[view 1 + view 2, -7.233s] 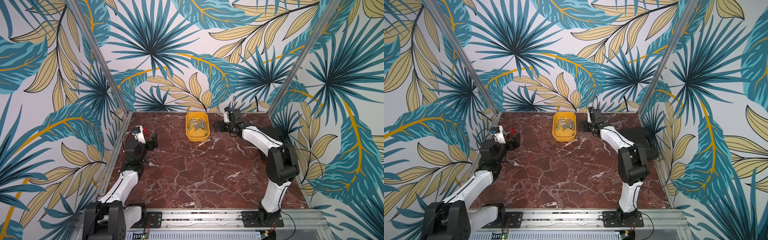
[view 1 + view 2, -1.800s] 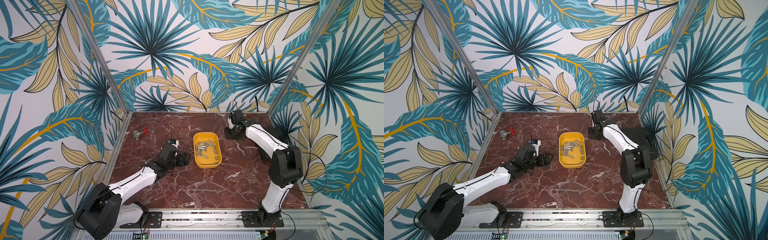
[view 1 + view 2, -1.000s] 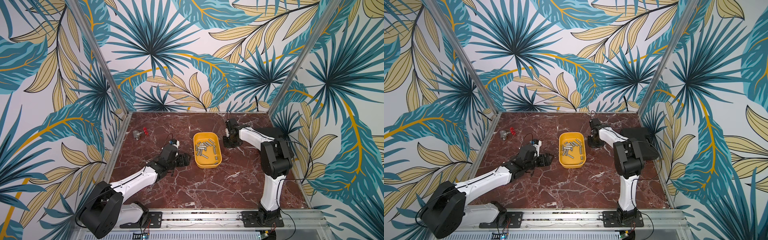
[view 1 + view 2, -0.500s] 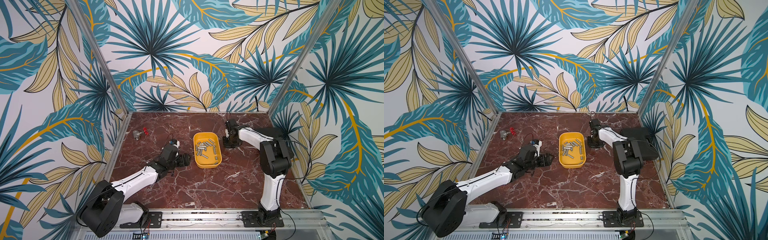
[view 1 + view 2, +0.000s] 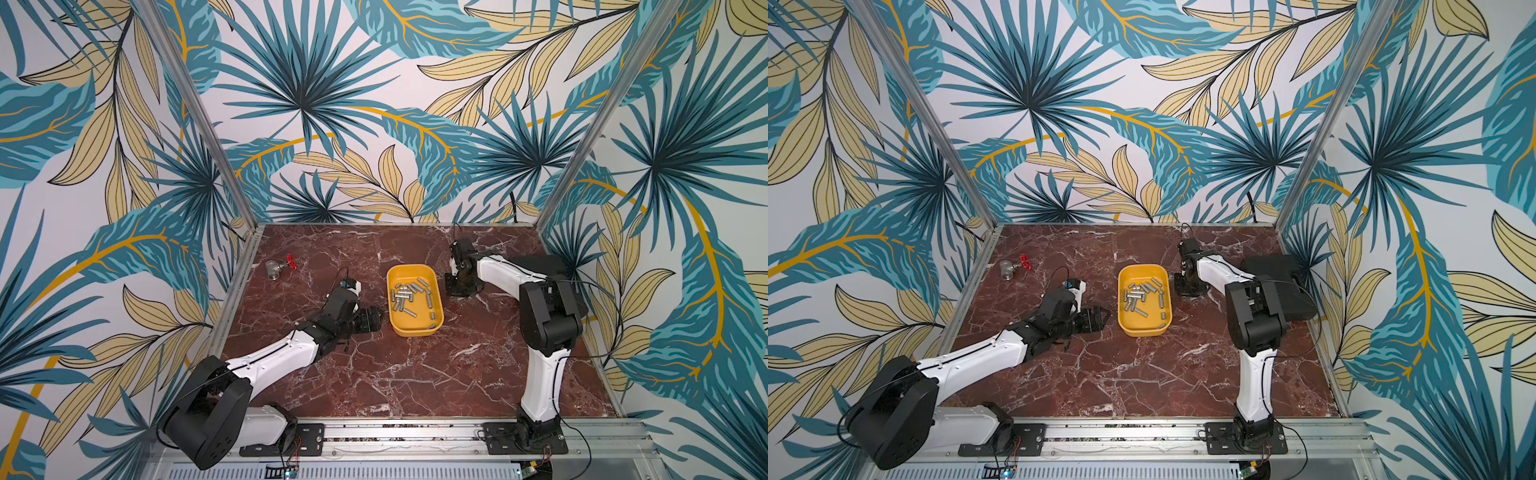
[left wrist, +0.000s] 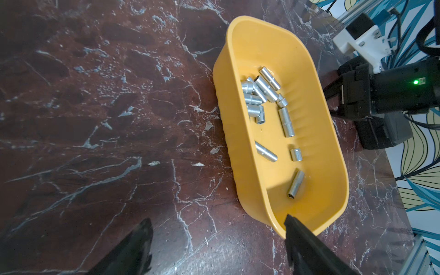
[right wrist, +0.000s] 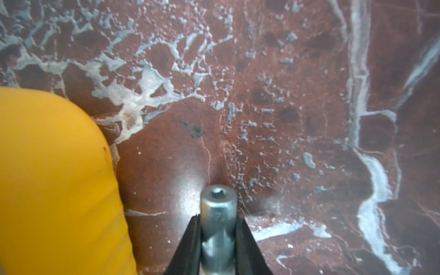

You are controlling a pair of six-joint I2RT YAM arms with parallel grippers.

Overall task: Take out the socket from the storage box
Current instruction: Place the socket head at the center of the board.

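Observation:
The yellow storage box (image 5: 415, 332) (image 5: 1144, 331) lies mid-table with several silver sockets (image 5: 405, 293) (image 6: 262, 95) loose inside. Just right of the box, my right gripper (image 5: 457, 286) (image 7: 218, 216) points down close to the marble, shut on one silver socket (image 7: 218, 202) whose hex end sticks out past the fingertips. My left gripper (image 5: 374, 320) (image 6: 217, 220) lies low at the box's left side, open and holding nothing. One of its fingertips (image 6: 292, 223) overlaps the box's near corner.
A metal valve with a red handle (image 5: 279, 268) (image 5: 1013, 268) sits at the back left. A black hard case (image 5: 1279, 286) stands at the right wall behind the right arm. Patterned walls close in three sides.
Since the earliest frames the box has come from the back to mid-table and the valve lies at back left. The right gripper dropped down beside the box; over the last half second only the left arm has moved slightly.

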